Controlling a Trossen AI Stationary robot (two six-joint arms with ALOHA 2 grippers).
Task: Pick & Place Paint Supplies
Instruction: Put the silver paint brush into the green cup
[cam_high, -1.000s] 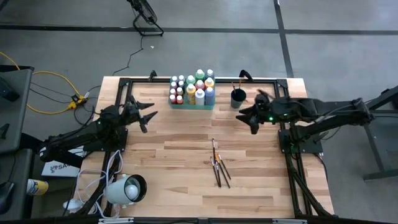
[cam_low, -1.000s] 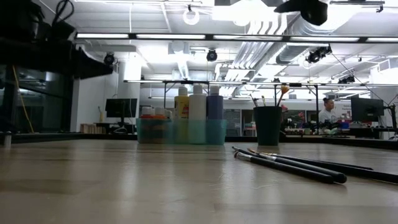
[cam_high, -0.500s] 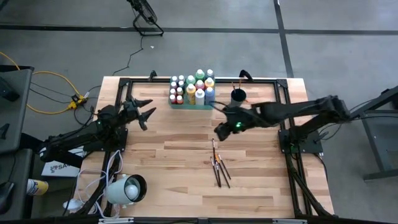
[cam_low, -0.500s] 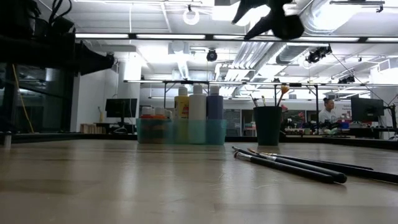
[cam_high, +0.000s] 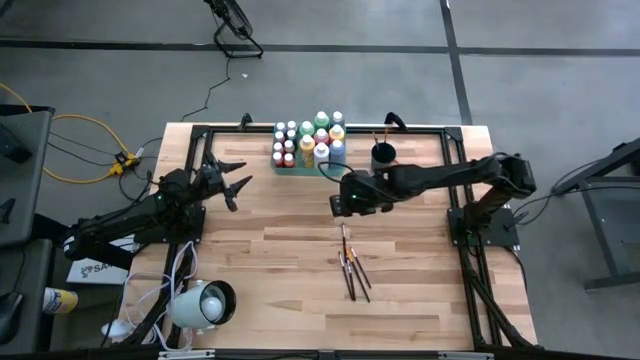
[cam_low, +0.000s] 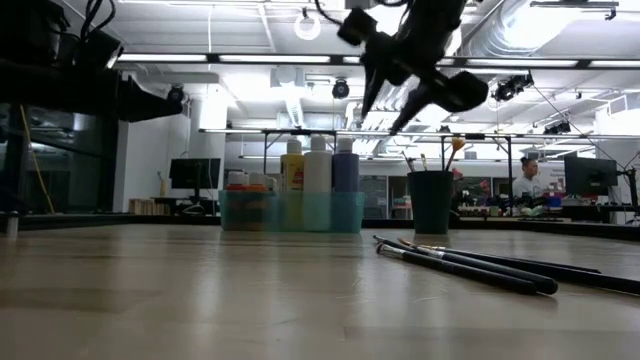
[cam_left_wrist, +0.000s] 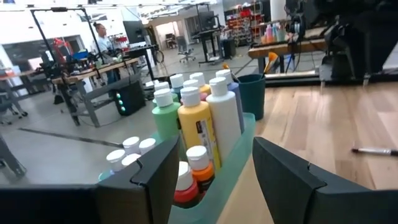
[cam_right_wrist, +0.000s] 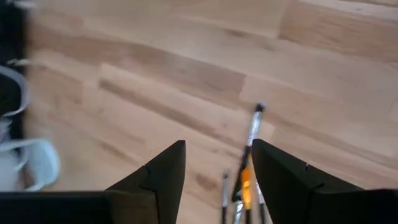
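In the high view, loose brushes (cam_high: 352, 267) lie just right of centre, lower down on the table (cam_high: 270, 260). Above them hangs the right gripper (cam_high: 337, 204), open and empty. Further up, bottles (cam_high: 308, 144) fill the tray (cam_high: 310, 170) beside the cup (cam_high: 382, 157). The left gripper (cam_high: 238, 185), open and empty, waits at mid-left.

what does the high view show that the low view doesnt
Only the high view: a white lamp-like thing at the near left corner. Only the low view: the room behind, with a person at a desk. Both: the waiting left gripper, the open right gripper above the loose paintbrushes, the bottle tray and the dark cup.
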